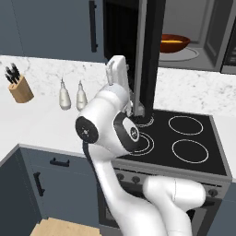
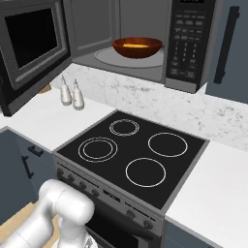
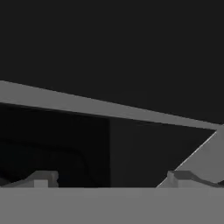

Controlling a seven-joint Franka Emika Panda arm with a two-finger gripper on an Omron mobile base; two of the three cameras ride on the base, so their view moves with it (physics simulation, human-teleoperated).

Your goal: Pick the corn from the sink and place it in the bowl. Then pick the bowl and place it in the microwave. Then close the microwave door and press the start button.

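The microwave [image 2: 145, 29] hangs above the stove with its door [image 2: 34, 46] swung wide open to the left. On the turntable inside sits the reddish-brown bowl [image 2: 137, 47], also visible in the left base view [image 1: 174, 43], and the yellow corn [image 2: 134, 45] lies in it. The button panel [image 2: 186, 43] is on the microwave's right side. My gripper [image 1: 139, 112] is up against the lower edge of the door [image 1: 150, 55], on its outer side. In the hand view the gripper [image 3: 113, 181] is open, its fingertips [image 3: 41, 179] wide apart in front of the dark door surface, holding nothing. The sink is out of view.
A black four-ring cooktop [image 2: 133, 150] lies right under the microwave. Two small white bottles [image 1: 71, 96] and a knife block [image 1: 19, 87] stand on the white counter to the left. Dark blue cabinets [image 1: 50, 27] flank the microwave.
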